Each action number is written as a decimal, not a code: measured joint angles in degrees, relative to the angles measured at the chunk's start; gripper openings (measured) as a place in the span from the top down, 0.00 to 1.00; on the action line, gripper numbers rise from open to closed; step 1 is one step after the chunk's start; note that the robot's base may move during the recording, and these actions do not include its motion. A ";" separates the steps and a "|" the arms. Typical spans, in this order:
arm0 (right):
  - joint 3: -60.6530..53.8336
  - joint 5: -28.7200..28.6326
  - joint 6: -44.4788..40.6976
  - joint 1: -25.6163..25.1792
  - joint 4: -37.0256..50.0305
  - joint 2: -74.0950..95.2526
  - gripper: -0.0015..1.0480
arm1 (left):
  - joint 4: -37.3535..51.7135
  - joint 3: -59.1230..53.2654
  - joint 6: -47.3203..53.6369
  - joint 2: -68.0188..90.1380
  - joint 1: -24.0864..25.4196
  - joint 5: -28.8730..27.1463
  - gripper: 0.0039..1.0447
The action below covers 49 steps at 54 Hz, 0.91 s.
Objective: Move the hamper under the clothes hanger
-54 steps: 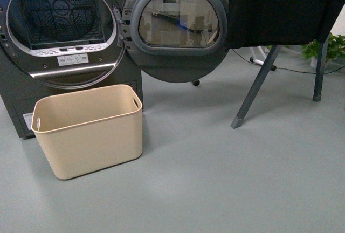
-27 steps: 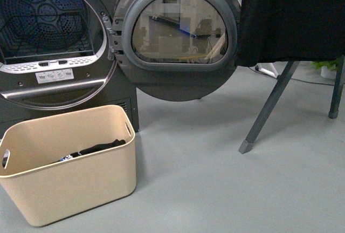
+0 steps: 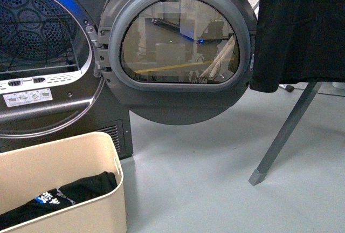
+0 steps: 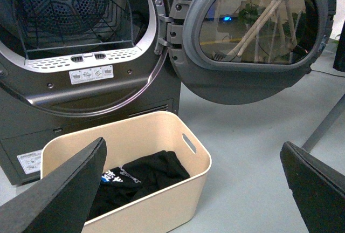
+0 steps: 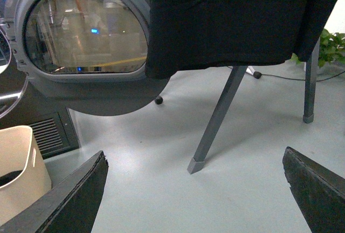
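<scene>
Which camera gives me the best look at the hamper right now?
Left wrist view: the hamper shows nearly whole, with a slot handle and black clothing inside. The front view cuts it off at the lower left corner; the right wrist view catches only one end.

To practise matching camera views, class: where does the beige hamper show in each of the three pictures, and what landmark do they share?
Front view: the hamper in the picture's lower left corner, cropped.
Left wrist view: hamper at the picture's lower middle, nearly whole.
Right wrist view: one end at the picture's left edge.
Shared landmark: the dryer door, swung open.
</scene>
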 joint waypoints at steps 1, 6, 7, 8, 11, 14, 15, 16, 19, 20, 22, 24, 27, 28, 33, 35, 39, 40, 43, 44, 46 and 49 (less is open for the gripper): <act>0.00 -0.02 0.00 0.00 0.00 0.00 0.08 | 0.00 0.00 0.00 0.00 0.00 0.02 0.06; 0.00 0.00 0.00 0.00 0.00 0.00 0.08 | 0.00 0.00 0.00 0.00 0.00 0.00 0.06; 0.00 0.00 0.00 0.00 0.00 0.00 0.08 | 0.00 0.00 0.00 -0.07 0.00 0.04 0.06; 0.00 0.00 0.00 0.00 -0.02 0.00 0.08 | 0.00 0.00 0.00 -0.07 0.00 0.04 0.06; 0.00 0.02 0.00 0.00 -0.02 0.00 0.08 | 0.00 0.00 0.00 -0.04 0.00 0.02 0.06; 0.00 0.02 0.00 0.00 -0.02 0.00 0.08 | 0.00 0.00 0.00 0.07 0.00 0.09 0.06; 0.02 0.13 0.00 -0.02 0.00 0.00 0.08 | 0.00 0.00 0.00 -0.02 -0.02 0.07 0.06; 0.02 0.22 0.00 -0.07 0.07 0.00 0.08 | -0.02 0.00 0.00 -0.07 -0.02 0.13 0.06; 0.02 0.46 0.04 -0.07 0.00 0.02 0.08 | 0.00 0.00 0.04 0.22 -0.04 0.28 0.06; 0.02 0.44 0.02 -0.07 -0.02 0.00 0.08 | 0.00 0.00 0.04 0.20 -0.04 0.35 0.06; 0.02 0.28 0.02 -0.07 0.00 0.00 0.08 | -0.02 0.00 0.00 0.24 -0.07 0.15 0.06; 0.02 0.17 0.02 -0.07 0.00 0.11 0.08 | -0.02 0.00 0.02 0.26 -0.07 0.00 0.06; 0.02 0.15 0.02 -0.04 0.00 0.02 0.08 | 0.00 0.00 0.00 0.15 -0.07 -0.02 0.06; 0.02 0.15 0.00 -0.04 0.00 0.00 0.08 | 0.00 0.00 0.02 0.20 -0.07 -0.02 0.06; 0.02 0.13 0.00 -0.04 0.00 0.00 0.08 | 0.00 0.00 0.00 0.11 -0.07 -0.04 0.06; 0.02 0.00 0.00 -0.04 0.00 0.00 0.08 | 0.00 0.00 0.00 0.11 -0.04 -0.04 0.06; 0.02 0.09 0.02 -0.04 0.00 0.00 0.08 | 0.00 0.00 0.02 0.09 -0.07 0.00 0.06; 0.02 0.09 0.00 -0.07 0.00 0.00 0.08 | 0.00 0.00 0.02 0.09 -0.07 0.02 0.06; 0.02 0.11 0.00 -0.04 0.00 0.00 0.08 | 0.00 0.00 0.02 0.09 -0.07 -0.02 0.06; 0.02 0.11 0.02 -0.04 0.00 0.00 0.08 | 0.00 0.00 0.02 0.09 -0.07 -0.02 0.06; 0.02 0.09 0.00 -0.04 0.00 0.00 0.08 | 0.00 0.00 0.02 0.09 -0.07 -0.02 0.06; 0.02 -0.26 0.00 0.00 0.00 0.00 0.08 | 0.00 0.00 0.00 -0.02 0.00 -0.37 0.06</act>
